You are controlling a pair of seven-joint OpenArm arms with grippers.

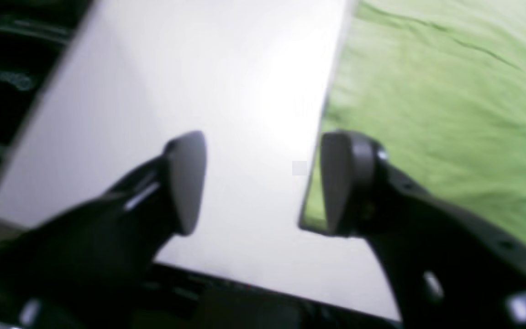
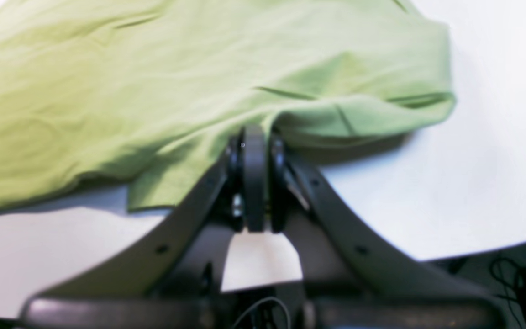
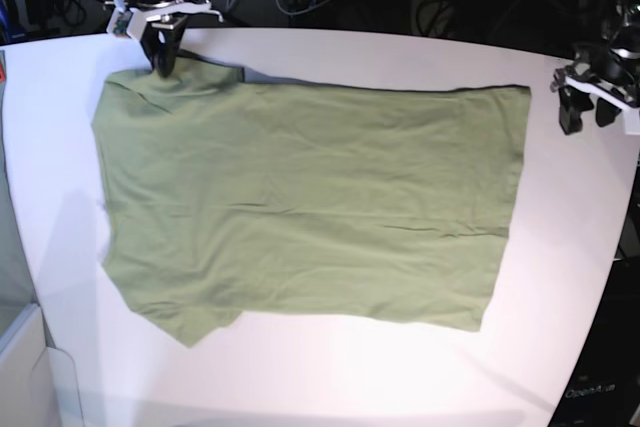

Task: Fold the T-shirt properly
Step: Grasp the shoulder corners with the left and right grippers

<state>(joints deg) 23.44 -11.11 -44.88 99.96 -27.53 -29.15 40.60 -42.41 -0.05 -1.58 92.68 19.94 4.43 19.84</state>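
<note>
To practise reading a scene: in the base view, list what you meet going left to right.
right gripper → T-shirt → bare table → left gripper

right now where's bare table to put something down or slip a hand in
Bare table runs along the near edge below the T-shirt, and beside its hem by the open left gripper. Crowded: the far sleeve, where the right gripper pinches cloth.

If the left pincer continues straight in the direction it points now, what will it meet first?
Probably the bare white table. The open left pincer points at it, with the T-shirt edge just beside one finger. Depth is unclear.
</note>
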